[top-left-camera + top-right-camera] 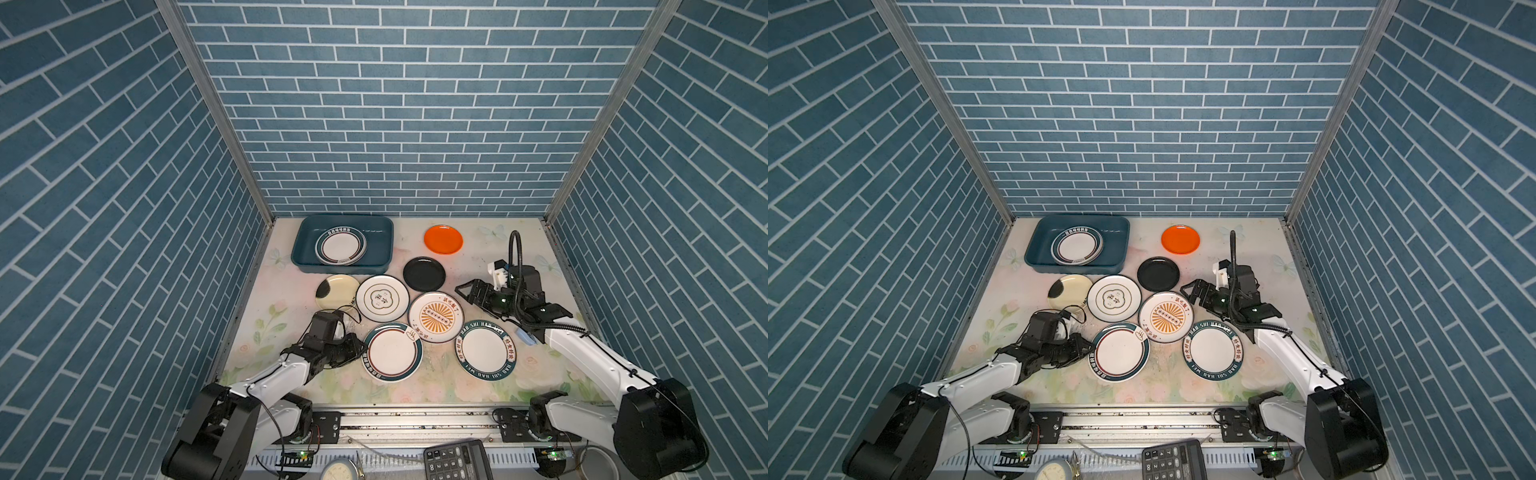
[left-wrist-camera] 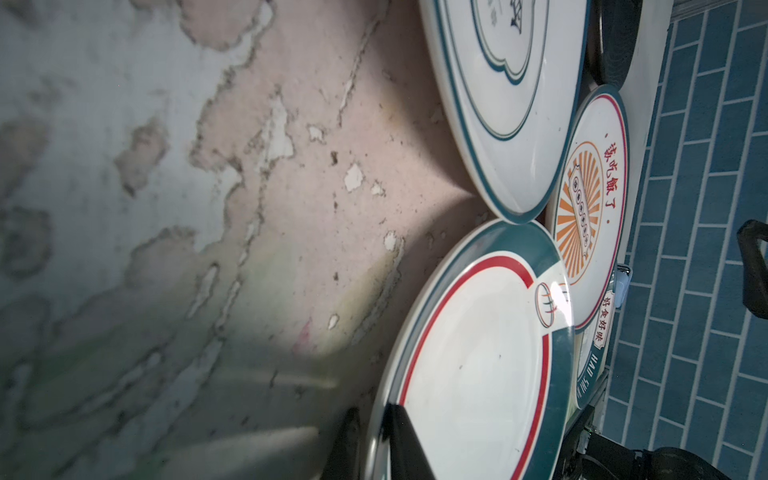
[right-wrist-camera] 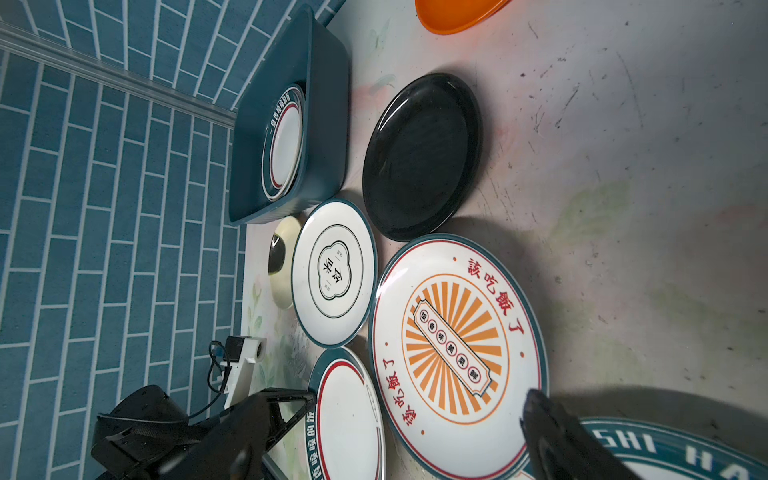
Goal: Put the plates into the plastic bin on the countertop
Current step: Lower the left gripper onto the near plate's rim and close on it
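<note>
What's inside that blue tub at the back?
A white plate with a teal and red rim lies flat in the plastic bin. Anything under that plate is covered from view.

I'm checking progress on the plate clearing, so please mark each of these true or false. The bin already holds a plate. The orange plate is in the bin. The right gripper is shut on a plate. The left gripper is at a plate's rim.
1. The plastic bin holds a teal-rimmed plate. True.
2. The orange plate is in the bin. False: it lies on the countertop, to the right of the bin.
3. The right gripper is shut on a plate. False: its jaws are wide open and hold nothing.
4. The left gripper is at the rim of the red-and-teal plate. True.
</note>
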`<move>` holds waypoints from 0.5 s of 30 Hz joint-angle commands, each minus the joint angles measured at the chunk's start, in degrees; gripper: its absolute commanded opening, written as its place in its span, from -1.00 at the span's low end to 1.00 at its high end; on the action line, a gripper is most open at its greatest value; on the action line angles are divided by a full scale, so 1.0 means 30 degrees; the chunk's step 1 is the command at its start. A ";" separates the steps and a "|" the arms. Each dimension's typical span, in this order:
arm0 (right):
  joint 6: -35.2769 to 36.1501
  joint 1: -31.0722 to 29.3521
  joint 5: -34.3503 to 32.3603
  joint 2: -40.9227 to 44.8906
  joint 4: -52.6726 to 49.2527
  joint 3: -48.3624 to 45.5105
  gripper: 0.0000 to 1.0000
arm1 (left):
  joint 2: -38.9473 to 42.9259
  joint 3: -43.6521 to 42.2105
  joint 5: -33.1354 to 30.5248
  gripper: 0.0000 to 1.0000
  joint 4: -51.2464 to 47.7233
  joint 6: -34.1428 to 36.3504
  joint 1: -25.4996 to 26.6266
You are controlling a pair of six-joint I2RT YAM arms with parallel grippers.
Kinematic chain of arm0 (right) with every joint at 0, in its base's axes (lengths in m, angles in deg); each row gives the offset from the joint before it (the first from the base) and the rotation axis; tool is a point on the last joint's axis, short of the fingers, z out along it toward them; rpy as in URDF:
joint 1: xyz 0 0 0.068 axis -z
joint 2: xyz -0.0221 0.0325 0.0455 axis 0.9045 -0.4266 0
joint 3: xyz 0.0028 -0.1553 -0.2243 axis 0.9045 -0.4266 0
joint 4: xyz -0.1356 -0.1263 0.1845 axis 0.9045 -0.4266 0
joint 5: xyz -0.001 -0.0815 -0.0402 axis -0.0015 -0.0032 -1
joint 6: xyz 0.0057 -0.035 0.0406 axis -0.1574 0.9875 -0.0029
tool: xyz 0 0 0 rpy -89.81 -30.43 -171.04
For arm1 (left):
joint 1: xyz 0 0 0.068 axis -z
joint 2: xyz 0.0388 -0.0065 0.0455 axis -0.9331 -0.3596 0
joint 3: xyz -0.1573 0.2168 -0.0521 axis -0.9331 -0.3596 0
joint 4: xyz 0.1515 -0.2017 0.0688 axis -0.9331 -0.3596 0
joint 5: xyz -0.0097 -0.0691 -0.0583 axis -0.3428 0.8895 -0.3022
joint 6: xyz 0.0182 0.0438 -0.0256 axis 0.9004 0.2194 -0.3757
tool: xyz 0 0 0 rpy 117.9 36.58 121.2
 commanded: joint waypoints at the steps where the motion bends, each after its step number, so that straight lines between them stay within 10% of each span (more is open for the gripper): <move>1: 0.0255 -0.0089 -0.0278 0.0492 -0.0196 -0.0311 0.91 | -0.0253 -0.0097 -0.0582 -0.75 -0.1897 0.0386 0.0104; 15: 0.0186 -0.0087 -0.0379 0.0861 -0.0350 -0.0337 0.89 | 0.1220 0.0598 -0.0892 -1.00 -0.3816 0.0772 0.0077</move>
